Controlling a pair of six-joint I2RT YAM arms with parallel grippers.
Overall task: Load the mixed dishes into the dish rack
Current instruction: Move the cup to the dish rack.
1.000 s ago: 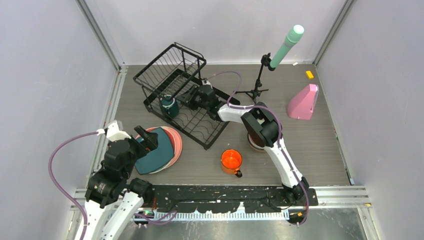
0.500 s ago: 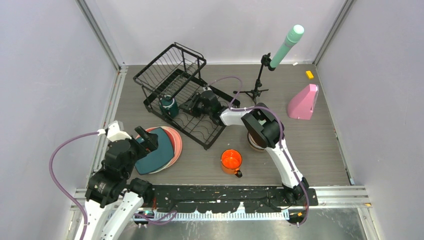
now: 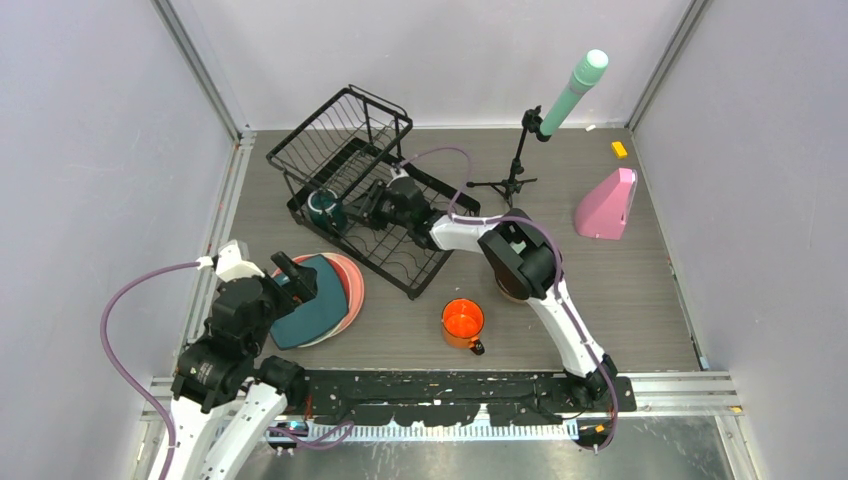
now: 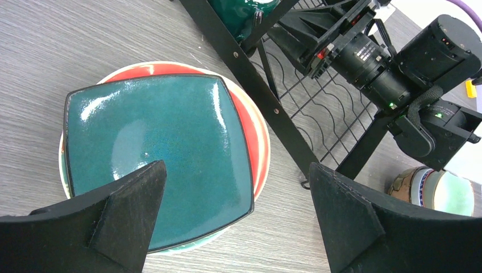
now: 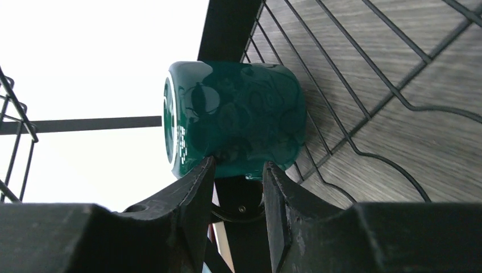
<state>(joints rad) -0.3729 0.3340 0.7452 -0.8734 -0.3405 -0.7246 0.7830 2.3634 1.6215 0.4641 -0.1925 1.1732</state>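
Beneath both tools lies a grey wood-grain table (image 3: 620, 290), pale walls around. Left gripper (image 4: 236, 170) gapes above at least three stacked plates, teal plate (image 4: 153, 148) topmost. Right gripper (image 5: 239, 168) pinches one dark green mug (image 5: 239, 119) inside the dish rack (image 3: 400, 255); one orange mug (image 3: 463, 320) sits in front of it, one pink wedge (image 3: 606, 205) to its right.

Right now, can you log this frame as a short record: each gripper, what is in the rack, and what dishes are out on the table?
right gripper: shut on dark green mug, inside dish rack
left gripper: open, hovering over dark teal plate
dark teal plate: on top of reddish plate, on table beside rack
orange mug: upright on table, apart from both grippers
rack contents: dark green mug only, no other dish seen
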